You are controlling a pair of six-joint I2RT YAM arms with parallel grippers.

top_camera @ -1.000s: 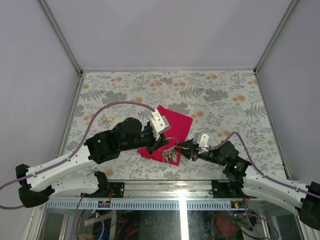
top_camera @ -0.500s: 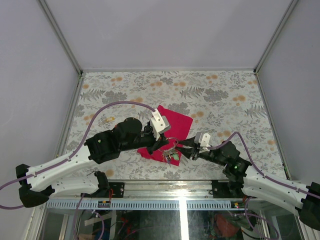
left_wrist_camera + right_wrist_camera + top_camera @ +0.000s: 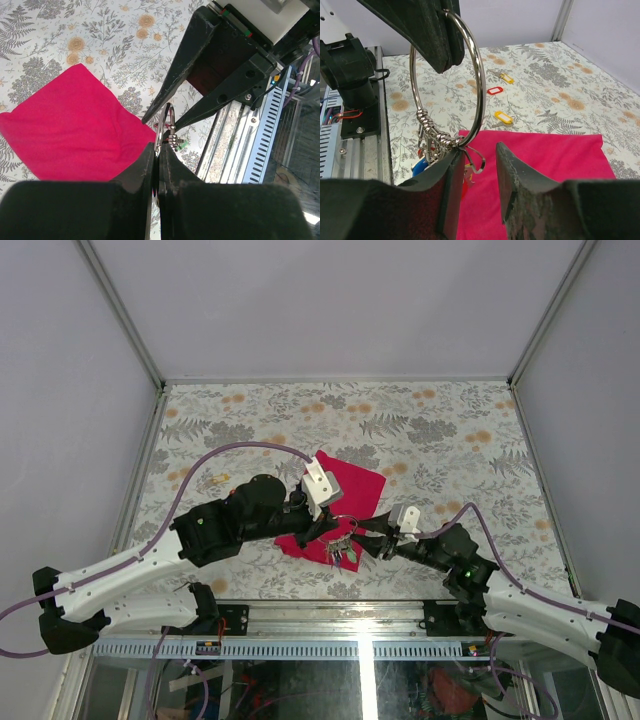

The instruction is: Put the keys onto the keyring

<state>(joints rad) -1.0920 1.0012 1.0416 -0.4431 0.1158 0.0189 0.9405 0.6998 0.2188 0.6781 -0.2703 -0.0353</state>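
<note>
Pinching thin silver keyring [image 3: 434, 132]: left tool [image 3: 156, 150] clenched | right tool [image 3: 480, 150] parted | flat magenta cloth [image 3: 70, 130]

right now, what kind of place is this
Probably a robot lab cell: left arm and right arm mounted at a metal rail, white panels walling in the floral table.

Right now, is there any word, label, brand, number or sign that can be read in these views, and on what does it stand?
None can be read. The yellow and red tags on the table look blank. Anything on the keyring bunch is too small and blurred to read.
</note>
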